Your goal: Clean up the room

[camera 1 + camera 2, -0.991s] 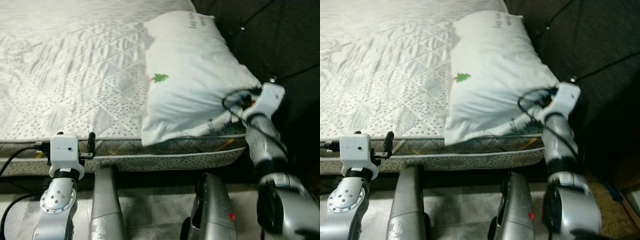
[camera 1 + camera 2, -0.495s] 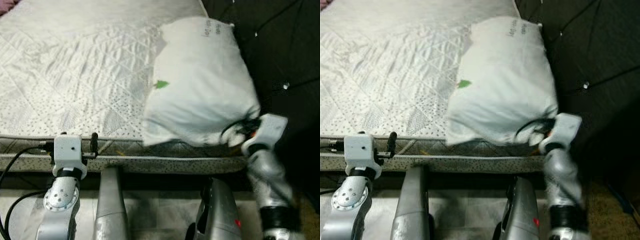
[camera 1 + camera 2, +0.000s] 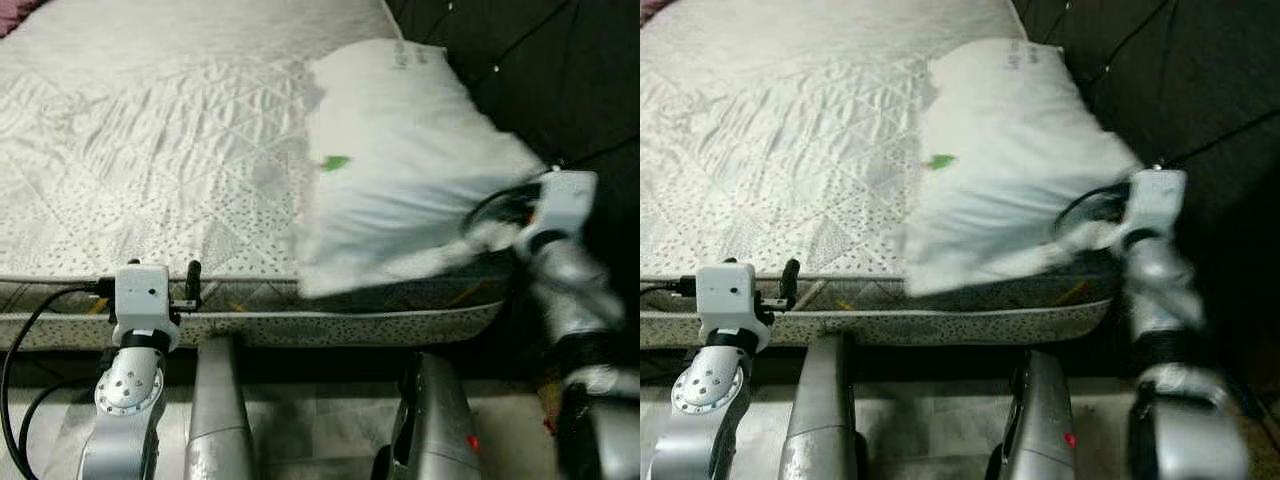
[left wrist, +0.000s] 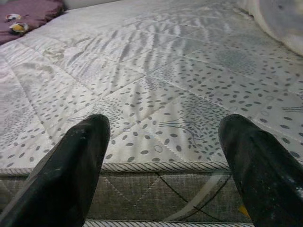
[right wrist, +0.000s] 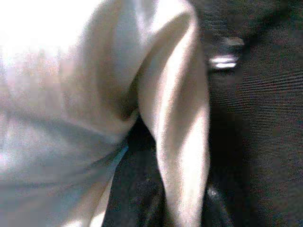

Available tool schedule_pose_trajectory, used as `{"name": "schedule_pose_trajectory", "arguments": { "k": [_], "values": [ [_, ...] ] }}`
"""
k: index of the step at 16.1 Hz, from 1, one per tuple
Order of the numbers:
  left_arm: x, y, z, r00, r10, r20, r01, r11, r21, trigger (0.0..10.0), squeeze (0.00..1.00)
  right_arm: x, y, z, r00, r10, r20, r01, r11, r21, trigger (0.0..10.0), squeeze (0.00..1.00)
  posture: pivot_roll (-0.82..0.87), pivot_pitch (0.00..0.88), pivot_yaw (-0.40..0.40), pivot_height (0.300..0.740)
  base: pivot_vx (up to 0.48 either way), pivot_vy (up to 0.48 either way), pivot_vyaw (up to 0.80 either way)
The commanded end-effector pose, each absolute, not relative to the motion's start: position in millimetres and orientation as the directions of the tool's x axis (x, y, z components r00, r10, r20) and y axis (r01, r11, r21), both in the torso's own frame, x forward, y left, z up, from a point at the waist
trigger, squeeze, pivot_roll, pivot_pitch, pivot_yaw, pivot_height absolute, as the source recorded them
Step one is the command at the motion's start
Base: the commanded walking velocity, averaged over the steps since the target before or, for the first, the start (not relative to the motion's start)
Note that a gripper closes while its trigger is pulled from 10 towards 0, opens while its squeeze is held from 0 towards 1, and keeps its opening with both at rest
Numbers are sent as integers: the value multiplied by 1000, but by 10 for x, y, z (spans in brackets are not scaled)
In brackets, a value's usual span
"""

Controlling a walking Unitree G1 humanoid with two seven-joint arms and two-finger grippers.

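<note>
A white pillow (image 3: 410, 170) with a small green tree print lies at the right end of the quilted mattress (image 3: 150, 150), its near edge overhanging the mattress side. My right gripper (image 3: 492, 232) is at the pillow's near right corner, shut on a fold of the fabric (image 5: 175, 123); the fingers are mostly hidden by it. My left gripper (image 4: 163, 161) stands open in front of the mattress's near edge with nothing between its fingers (image 4: 71, 161).
A dark padded headboard (image 3: 560, 70) runs along the right of the bed, close to my right arm. A purple cloth (image 4: 28, 12) with a small item on it lies at the mattress's far corner. My legs (image 3: 215, 420) stand against the bed base.
My right gripper has moved away and back to nearly the same place, dragging the pillow's near corner with it. The view has shifted a little. The left gripper has stayed at the mattress edge.
</note>
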State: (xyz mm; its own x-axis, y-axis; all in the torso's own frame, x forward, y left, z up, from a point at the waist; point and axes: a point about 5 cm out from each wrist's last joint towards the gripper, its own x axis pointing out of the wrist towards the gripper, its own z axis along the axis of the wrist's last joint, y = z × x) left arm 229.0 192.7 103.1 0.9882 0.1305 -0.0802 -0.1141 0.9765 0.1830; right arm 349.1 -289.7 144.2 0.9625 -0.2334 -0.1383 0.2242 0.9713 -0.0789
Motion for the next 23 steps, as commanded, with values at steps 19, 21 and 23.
{"name": "schedule_pose_trajectory", "arguments": {
  "k": [19, 21, 23],
  "values": [
    [2386, 1856, 1023, 991, 123, -48, -115, 985, 129, 10000, 0, 2924, -2127, 1026, 997, -63, -46, 60, 996, -71, 10000, 1000, 57, 0, -37, 487, 0, 0, 0],
    [2366, 1865, 1045, 992, 125, -32, -121, 985, 122, 10000, 0, 2674, -1960, 1023, 996, -84, 15, 84, 996, -16, 10000, 1000, 45, 0, -25, 487, 0, 0, 0],
    [2382, 1845, 1039, 991, 128, -35, -123, 985, 121, 10000, 0, 2539, -1724, 999, 1000, -8, 9, 8, 1000, -10, 10000, 1000, 28, 0, -13, 487, 0, 0, 0]
  ]
}}
